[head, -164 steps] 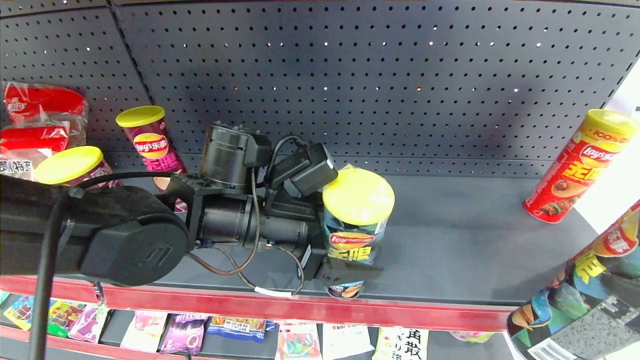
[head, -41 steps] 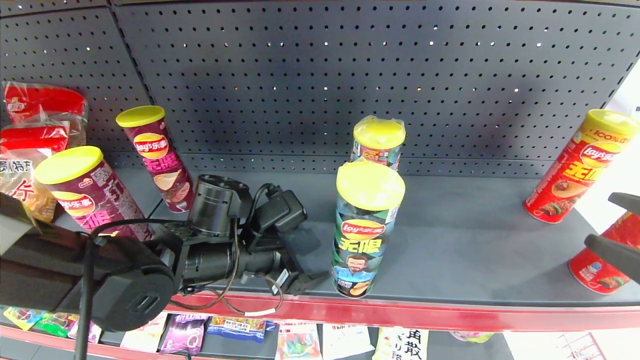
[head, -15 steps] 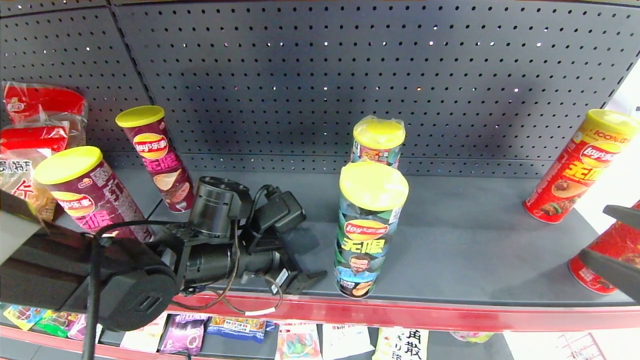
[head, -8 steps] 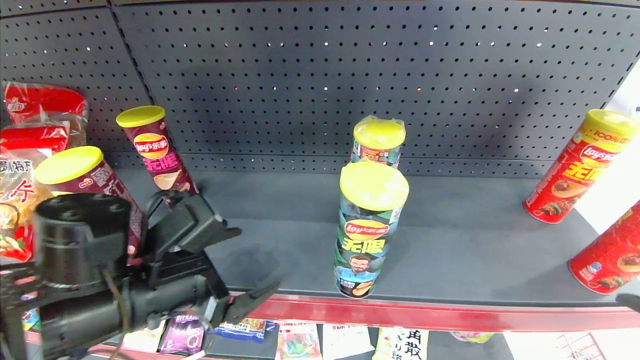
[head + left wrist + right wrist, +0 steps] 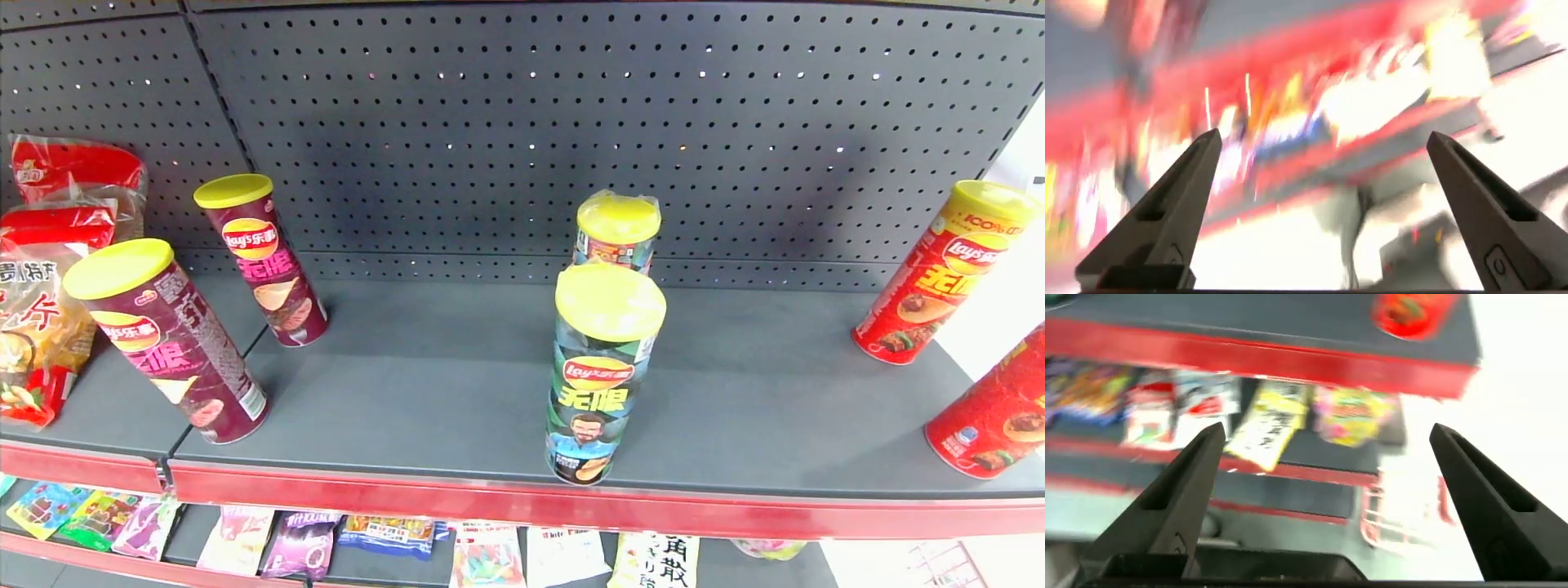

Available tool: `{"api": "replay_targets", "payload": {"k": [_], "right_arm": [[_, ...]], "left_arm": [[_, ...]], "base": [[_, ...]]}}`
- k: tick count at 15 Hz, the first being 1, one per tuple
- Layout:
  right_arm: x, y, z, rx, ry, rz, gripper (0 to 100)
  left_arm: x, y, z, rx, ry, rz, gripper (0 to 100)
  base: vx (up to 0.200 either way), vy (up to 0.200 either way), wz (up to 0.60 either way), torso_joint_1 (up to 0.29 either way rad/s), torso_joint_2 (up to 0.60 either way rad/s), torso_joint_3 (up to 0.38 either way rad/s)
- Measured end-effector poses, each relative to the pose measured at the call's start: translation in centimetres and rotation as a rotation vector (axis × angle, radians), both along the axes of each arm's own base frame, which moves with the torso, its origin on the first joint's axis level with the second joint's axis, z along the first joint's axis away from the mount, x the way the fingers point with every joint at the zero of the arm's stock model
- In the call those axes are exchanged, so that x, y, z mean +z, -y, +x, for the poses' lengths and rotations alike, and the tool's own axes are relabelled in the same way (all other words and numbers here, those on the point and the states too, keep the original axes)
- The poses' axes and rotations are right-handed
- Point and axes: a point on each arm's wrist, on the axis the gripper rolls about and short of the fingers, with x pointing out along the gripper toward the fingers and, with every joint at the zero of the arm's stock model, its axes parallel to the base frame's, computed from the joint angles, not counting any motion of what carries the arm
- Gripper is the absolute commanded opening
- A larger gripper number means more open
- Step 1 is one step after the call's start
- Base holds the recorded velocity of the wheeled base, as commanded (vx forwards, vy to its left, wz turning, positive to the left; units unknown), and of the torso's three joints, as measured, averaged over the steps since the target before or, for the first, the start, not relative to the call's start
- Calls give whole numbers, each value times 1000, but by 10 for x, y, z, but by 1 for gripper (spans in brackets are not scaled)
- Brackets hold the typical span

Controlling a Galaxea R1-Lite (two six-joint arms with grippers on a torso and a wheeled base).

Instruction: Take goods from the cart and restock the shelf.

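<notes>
On the shelf, upright green can (second can just behind)

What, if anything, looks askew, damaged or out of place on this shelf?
Nothing is toppled or spilled. The only oddity: the rear green can has clear film puckered around its lid, unlike the front green can ahead of it. Every can stands on the shelf.

head: close before the shelf, facing its pegboard back, tilted slightly down | left wrist: out past the left gripper, fingers spread, scene blurred | right wrist: past the right gripper, fingers spread, farther back and lower | head and right wrist share: red shelf lip, snack packets beneath
</notes>
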Motion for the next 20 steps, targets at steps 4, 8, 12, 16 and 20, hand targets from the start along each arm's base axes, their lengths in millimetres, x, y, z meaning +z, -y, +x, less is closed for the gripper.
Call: {"api": "replay_targets", "payload": {"k": [4,8,12,16,20], "right_arm": [[-19,-17,-2,-237,-27,10,100],[-23,-16,17,-123,103,-8,100],[-21,-7,42,107,111,-10,100],[-41,-4,33,106,171,-34,100],[-53,-1,28,-53,246,-25,100]], "left_arm": [[-26,-14,-46,387,30,-105,100],[-31,-11,-52,503,74,-144,100],[-31,-4,-54,643,89,-146,100],[-33,-2,-59,582,192,-198,100],[-33,-1,-37,481,496,-225,100]], "base": [[0,0,0,0,0,0],[0,0,0,0,0,0],[0,0,0,0,0,0],[0,0,0,0,0,0],[0,0,0,0,0,0]]}}
